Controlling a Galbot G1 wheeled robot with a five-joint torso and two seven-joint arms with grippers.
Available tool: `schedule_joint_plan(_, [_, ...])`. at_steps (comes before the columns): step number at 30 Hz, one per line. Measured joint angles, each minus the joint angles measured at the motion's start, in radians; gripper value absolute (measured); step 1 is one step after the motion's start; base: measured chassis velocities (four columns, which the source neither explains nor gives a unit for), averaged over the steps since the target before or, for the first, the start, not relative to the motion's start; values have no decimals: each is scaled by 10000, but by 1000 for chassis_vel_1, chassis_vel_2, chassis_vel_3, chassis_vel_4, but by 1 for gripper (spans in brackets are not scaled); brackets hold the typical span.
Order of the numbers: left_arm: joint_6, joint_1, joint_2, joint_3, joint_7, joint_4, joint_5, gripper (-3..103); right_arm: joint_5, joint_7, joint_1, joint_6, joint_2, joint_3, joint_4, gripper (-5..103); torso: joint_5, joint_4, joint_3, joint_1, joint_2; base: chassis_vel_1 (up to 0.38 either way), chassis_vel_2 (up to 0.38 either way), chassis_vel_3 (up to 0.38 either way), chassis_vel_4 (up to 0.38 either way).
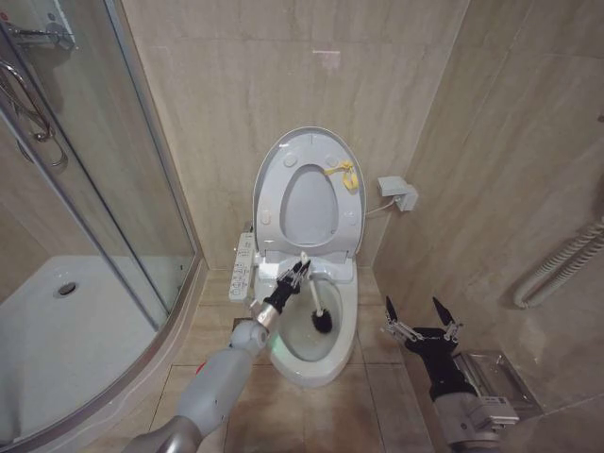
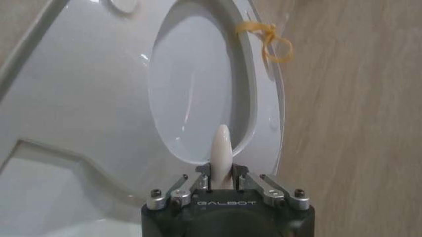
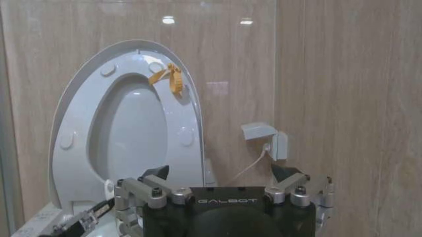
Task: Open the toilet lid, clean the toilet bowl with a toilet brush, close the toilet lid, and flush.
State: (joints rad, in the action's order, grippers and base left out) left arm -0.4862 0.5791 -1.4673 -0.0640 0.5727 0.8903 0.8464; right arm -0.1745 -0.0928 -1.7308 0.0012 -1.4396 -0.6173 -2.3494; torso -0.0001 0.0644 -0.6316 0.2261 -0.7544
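Over the toilet bowl [image 1: 307, 363], the left gripper [image 1: 294, 278] is clamped on the thin white handle of the toilet brush [image 1: 314, 300], whose dark round bristle head sits down inside the bowl's basin. Behind the bowl, the toilet lid [image 1: 274, 165] stands raised against the tiled wall, glossy white, with the ring-shaped seat [image 1: 351, 217] and its yellow tag [image 1: 343, 175] folded up against it. Right of the bowl, the right gripper [image 1: 421, 316] hovers with its fingers spread, holding nothing.
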Motion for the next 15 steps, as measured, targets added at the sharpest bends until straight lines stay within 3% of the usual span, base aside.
schedule_joint_plan(8, [-441, 372, -146, 87, 570, -535, -465, 21, 0, 0, 0, 0, 0, 0, -1, 100, 2, -7, 2, -1, -1, 0, 0, 0, 0])
schedule_joint_plan(15, [-893, 169, -285, 265, 723, -798, -1174, 21, 0, 0, 0, 0, 0, 0, 0, 100, 2, -6, 1, 0, 0, 0, 0, 0, 0])
